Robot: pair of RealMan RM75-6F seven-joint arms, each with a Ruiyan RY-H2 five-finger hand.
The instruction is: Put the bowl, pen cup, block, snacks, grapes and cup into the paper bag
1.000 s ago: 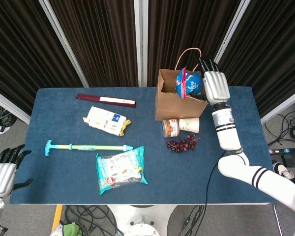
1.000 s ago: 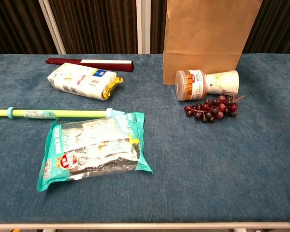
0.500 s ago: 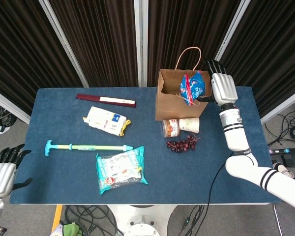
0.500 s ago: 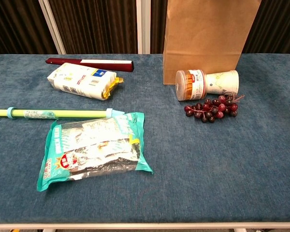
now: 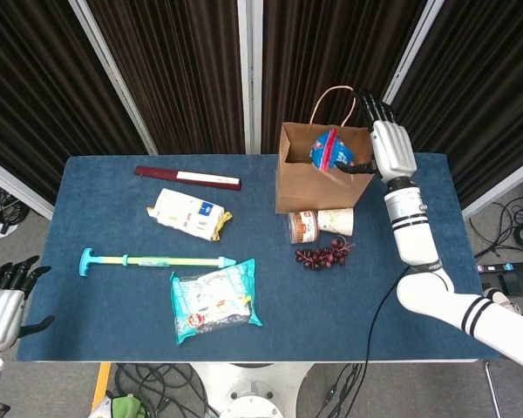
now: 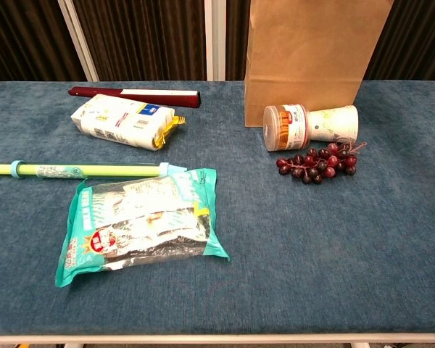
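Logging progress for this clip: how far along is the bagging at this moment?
Partway. In hand: the right robot hand is at the mouth of the paper bag, with the blue snack packet at the opening; whether it is released is unclear. Left: the cup and grapes lie on the table. The bag's other contents are hidden. The left robot hand is idle.

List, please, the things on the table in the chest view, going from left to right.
Green stick → teal packet, with the white packet and the dark red stick lying behind over the same stretch → paper bag → capped jar → grapes → paper cup.
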